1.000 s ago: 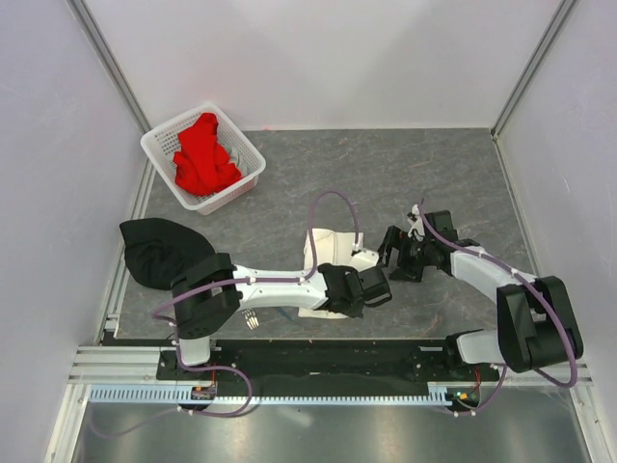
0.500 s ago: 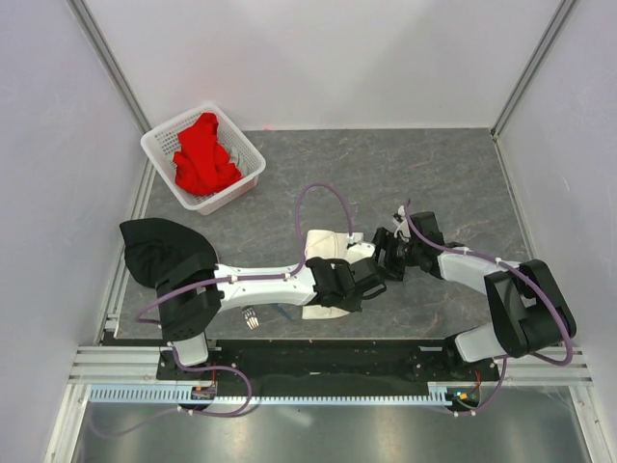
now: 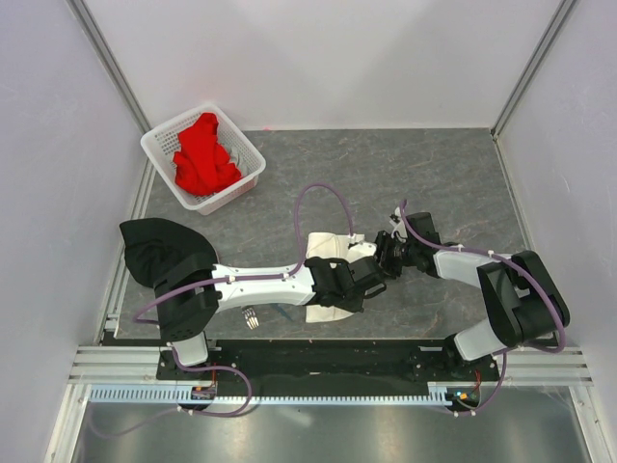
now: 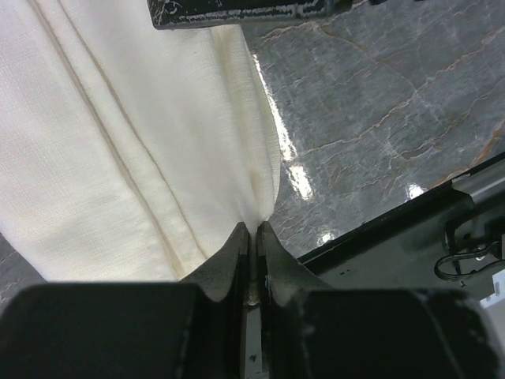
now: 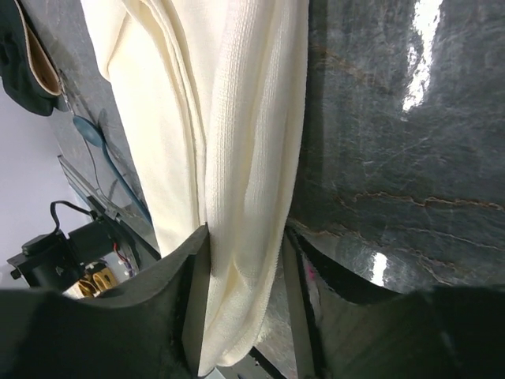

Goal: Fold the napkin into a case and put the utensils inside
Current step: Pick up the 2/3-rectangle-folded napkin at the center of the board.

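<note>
Where the arm bases sit, near edge: a black rail runs along the table front; in the left wrist view it lies close behind the gripped cloth, so there is little room on that side.
Fork: the fork lies just in front of the left arm's forearm with its tines showing, near the rail.
Spoon: the blue spoon lies on the table just beyond the napkin's long side, seen from the right wrist.
Left gripper: the left gripper is pinched tight on a corner of the napkin. The fabric gathers into creases that run to the fingertips.
Napkin: cream cloth in long layered folds at mid-table, between the two wrists and partly under the left one.
Napkin edges: one long folded edge is rounded and raised off the stone toward the grippers. Glossy grey top shows right beside it in both wrist views.
Right gripper: the right gripper has its jaws part-way apart and straddles that folded edge, with fabric filling the gap. I cannot tell if the pads press it.
Black cloth: the black cloth is bunched at the left wall, well apart from the napkin.
Far half: marbled grey surface runs from the napkin to the back wall and the right wall.
Basket: the white basket is in the far-left corner and holds a red cloth.
</note>
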Controlling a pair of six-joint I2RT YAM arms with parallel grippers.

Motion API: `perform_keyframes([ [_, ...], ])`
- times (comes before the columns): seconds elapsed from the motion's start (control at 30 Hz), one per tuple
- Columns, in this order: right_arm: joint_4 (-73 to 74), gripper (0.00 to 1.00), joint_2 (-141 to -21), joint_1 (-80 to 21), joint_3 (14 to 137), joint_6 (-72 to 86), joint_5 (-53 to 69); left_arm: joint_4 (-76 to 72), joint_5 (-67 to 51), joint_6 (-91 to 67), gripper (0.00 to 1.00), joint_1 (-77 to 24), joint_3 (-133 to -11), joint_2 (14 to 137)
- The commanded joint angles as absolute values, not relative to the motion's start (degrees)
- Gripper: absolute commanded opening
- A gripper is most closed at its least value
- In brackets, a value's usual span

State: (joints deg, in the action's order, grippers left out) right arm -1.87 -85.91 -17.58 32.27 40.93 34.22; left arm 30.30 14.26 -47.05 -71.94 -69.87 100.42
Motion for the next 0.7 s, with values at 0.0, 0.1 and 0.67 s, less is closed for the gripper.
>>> perform_keyframes([
  [0.0,-4.66,0.4,-86.75,-17.93,33.13,40.96,35.33,27.42,13.01,-47.9,0.13,-71.72,-69.52,97.74],
  [0.1,-4.75,0.21,-86.49,-17.84,32.96,40.87,35.07,26.46,11.7,-47.64,0.3,-71.72,-69.0,97.3],
  [0.67,-0.09,0.0,-84.82,-17.75,34.8,36.12,31.82,10.73,2.11,-45.71,0.21,-51.51,-55.54,87.71],
])
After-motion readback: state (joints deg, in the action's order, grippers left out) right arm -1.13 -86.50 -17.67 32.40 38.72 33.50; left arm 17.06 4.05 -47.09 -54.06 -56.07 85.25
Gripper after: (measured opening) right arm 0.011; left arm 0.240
